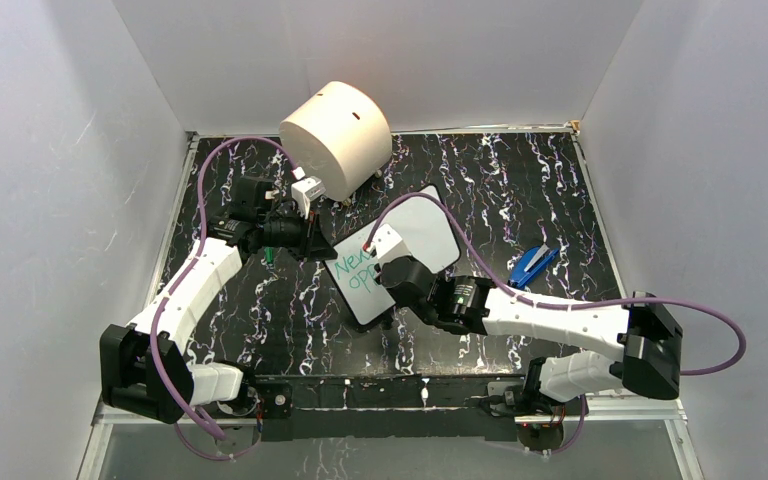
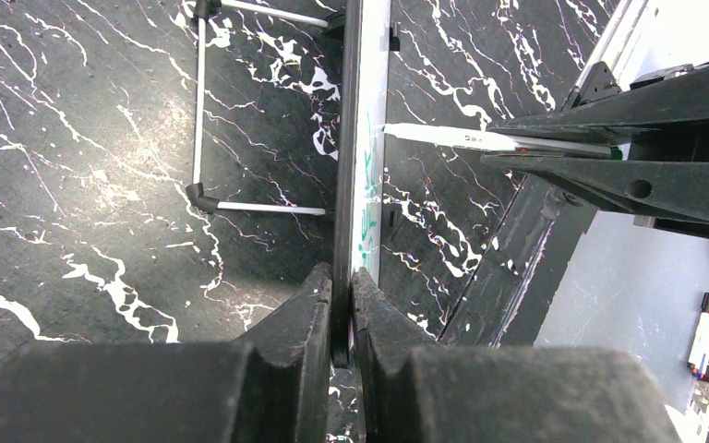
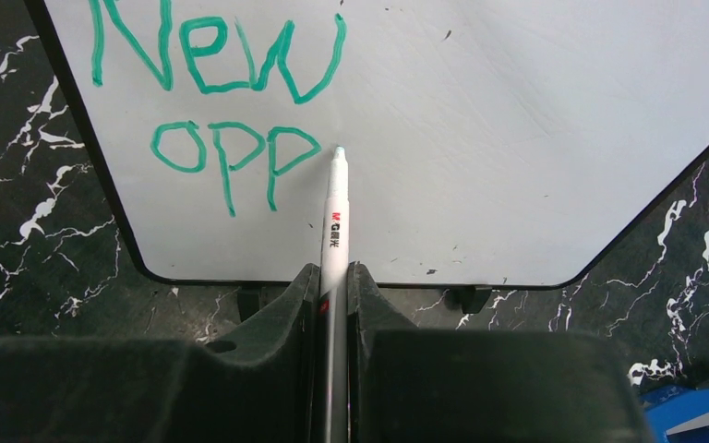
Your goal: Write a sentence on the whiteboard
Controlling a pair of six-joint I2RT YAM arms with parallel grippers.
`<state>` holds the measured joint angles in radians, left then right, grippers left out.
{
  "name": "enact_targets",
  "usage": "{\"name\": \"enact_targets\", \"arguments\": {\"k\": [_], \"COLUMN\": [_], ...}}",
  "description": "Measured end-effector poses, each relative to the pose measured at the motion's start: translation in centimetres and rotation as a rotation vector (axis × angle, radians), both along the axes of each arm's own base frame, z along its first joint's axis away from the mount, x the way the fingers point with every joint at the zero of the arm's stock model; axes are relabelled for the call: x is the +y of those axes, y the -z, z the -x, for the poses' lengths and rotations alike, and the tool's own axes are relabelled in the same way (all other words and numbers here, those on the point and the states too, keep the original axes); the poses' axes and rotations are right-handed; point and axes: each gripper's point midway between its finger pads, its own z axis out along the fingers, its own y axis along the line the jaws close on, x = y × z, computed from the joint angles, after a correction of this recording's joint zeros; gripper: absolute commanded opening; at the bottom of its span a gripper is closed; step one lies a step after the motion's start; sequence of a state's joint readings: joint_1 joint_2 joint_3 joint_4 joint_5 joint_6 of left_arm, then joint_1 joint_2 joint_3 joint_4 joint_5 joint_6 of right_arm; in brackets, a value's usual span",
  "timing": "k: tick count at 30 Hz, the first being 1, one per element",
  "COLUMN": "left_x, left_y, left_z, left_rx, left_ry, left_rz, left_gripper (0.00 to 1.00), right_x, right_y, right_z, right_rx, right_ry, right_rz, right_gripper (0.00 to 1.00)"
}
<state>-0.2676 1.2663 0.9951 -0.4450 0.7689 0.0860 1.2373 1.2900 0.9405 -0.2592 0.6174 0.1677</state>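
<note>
Whiteboard [image 1: 425,225] part-hidden behind R arm [image 1: 550,312]

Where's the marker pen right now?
The marker is clamped in the right gripper, centre of the right wrist view, its tip at the whiteboard just right of the green "opp".

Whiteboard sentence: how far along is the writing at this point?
Done: the sentence so far reads "New opp" in green on the whiteboard. In hand: the right gripper is shut on the marker, tip at the board just after the second p; the left gripper clamps the board's edge. Left: the rest of that word and whatever follows.
</note>
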Motion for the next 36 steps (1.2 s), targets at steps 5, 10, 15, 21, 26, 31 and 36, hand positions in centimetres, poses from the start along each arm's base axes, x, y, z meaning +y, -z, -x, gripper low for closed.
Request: {"name": "enact_targets", "arguments": {"k": [5,10,15,21,26,31,36], "left_x": [0.00,0.00,-0.01,0.00,0.00,0.00,0.01], "left_y": [0.00,0.00,-0.01,0.00,0.00,0.00,0.01], "left_z": [0.00,0.00,0.01,0.01,0.01,0.01,-0.01], "left_rx": [0.000,0.000,0.000,0.000,0.000,0.000,0.000], "left_ry": [0.000,0.000,0.001,0.000,0.000,0.000,-0.001], "left_rz": [0.000,0.000,0.001,0.000,0.000,0.000,-0.001], "left_gripper": [0.00,0.00,0.00,0.00,0.00,0.00,0.00], "right_x": [0.11,0.27,0.27,0.41,0.58,0.60,0.41], "right_y": [0.26,0.02,-0.10,0.09,0.11,0.44,0.90], "right_z": [-0.08,-0.25,-0.61,-0.72,-0.54,-0.23,0.03], "right_rx": [-0.001,-0.010,-0.013,-0.009,0.000,0.018,0.035], "right_ry": [-0.003,-0.002,0.006,0.006,-0.006,-0.019,-0.023], "right_rz": [0.010,0.000,-0.003,0.002,0.001,0.010,0.028], "right_gripper": [0.00,0.00,0.00,0.00,0.00,0.00,0.00]}}
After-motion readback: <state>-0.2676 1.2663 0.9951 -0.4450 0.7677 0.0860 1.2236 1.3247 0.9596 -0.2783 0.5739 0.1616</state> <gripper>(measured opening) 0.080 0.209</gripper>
